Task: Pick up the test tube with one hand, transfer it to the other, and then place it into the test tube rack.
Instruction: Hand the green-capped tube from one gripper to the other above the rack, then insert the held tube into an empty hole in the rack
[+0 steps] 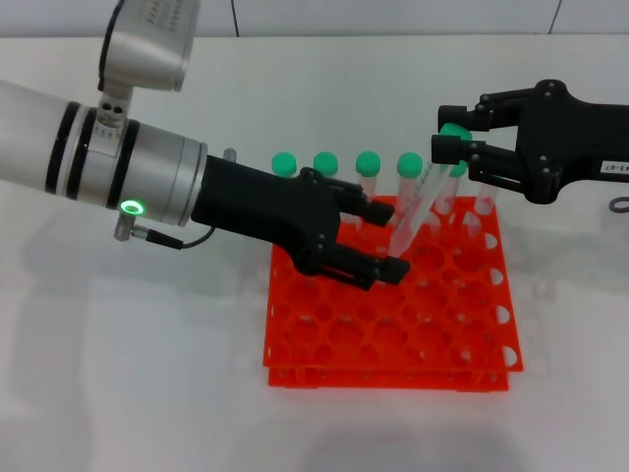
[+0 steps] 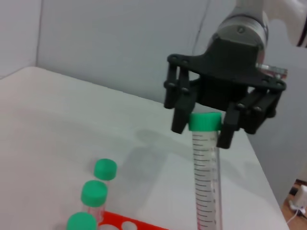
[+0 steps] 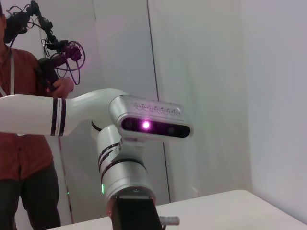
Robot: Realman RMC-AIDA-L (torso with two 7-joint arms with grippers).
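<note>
The jaws of my right gripper (image 1: pixel 462 149) are clamped on the green cap of the test tube (image 1: pixel 425 202), while the left gripper (image 1: pixel 378 241) has its jaws spread and holds nothing. I read this as the handover being done and the placing step in hand: the tube hangs from the right gripper, leaning, its lower end over the middle of the test tube rack (image 1: pixel 324 344).

The left gripper hovers over the middle of the rack, just left of the tube and apart from it. Six other green-capped tubes (image 1: pixel 325 164) stand in the rack's far row.

The next move, as I judge it, calls for righting the tube so it stands plumb over one hole, lowering it until it seats, and only then letting go; the left gripper should back off first.

The head view gives me the rack and both arms, and how the cap is gripped. The left wrist view shows that plainly: the right gripper (image 2: pixel 204 128) pinches the cap from both sides, with the tube (image 2: pixel 207 182) hanging straight below. The right wrist view shows only the left arm (image 3: pixel 125 177) and a person (image 3: pixel 21 143) behind it, neither tube nor rack.
</note>
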